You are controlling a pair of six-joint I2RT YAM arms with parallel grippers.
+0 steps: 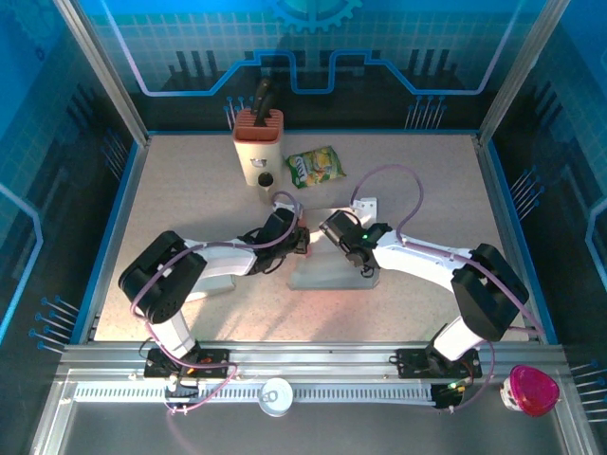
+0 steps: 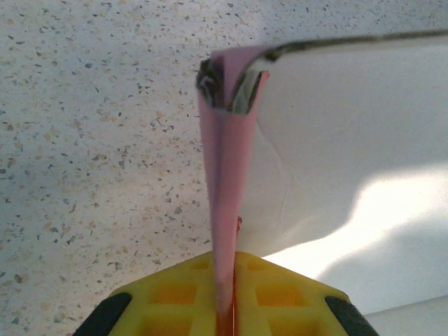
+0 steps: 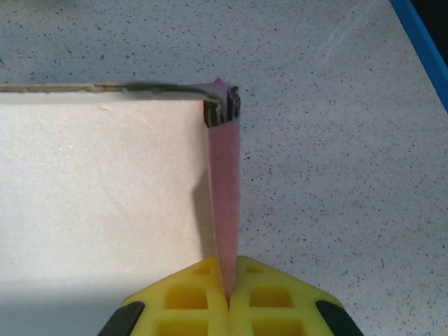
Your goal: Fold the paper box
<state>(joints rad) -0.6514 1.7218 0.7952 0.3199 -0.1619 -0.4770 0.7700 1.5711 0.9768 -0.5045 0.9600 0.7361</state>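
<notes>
One flat white paper box (image 1: 327,270) lies at the centre of the table (image 1: 180,199). It has two thin pink flaps (image 2: 222,203), with the left jaws pinched tight on one and the right jaws pinched tight on the other (image 3: 224,210). At 12 o'clock, one knife block (image 1: 258,142) holds one dark-handled knife (image 1: 264,95), and one green snack packet (image 1: 316,167) lies just beside it at 3 o'clock.

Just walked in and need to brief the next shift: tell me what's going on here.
Two arms are folding a paper box mid-table. The left tool is shut on a thin pink flap at a corner of the box's white panel. The right tool pinches the other flap the same way. A knife block and a snack bag sit behind the box, apart from it.
</notes>
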